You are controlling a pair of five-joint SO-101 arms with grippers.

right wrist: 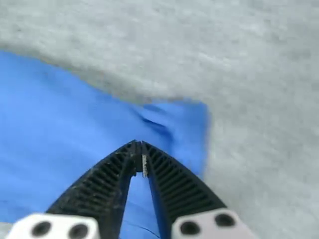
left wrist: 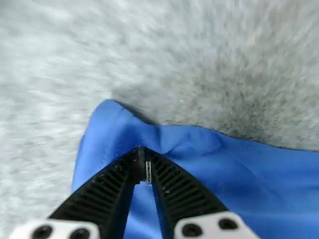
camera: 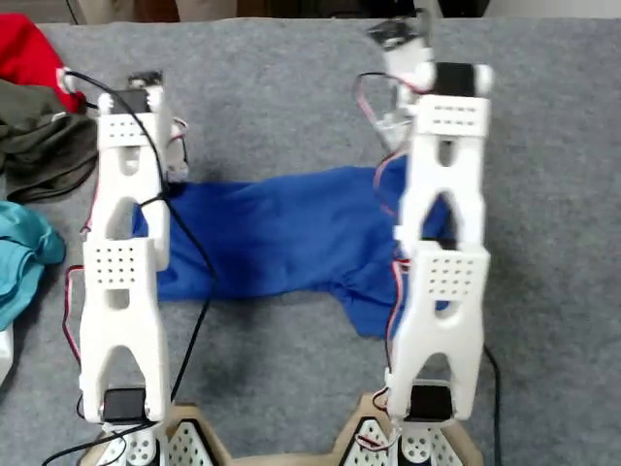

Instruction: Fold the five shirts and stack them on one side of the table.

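A blue shirt [camera: 281,238] lies spread across the middle of the grey table, between the two arms. In the left wrist view, my left gripper [left wrist: 142,155] is shut on the blue shirt [left wrist: 239,174] close to one corner, and the cloth puckers at the fingertips. In the right wrist view, my right gripper [right wrist: 139,149] is shut on the blue shirt [right wrist: 60,144] near its other corner, with a small wrinkle just beyond the tips. From above, the left arm [camera: 121,262] covers the shirt's left end. The right arm [camera: 441,262] covers its right end.
A red shirt [camera: 24,53], a dark olive shirt [camera: 44,141] and a teal shirt [camera: 19,257] lie bunched along the left edge of the table. Bare grey table [camera: 553,194] stretches to the right and at the far side.
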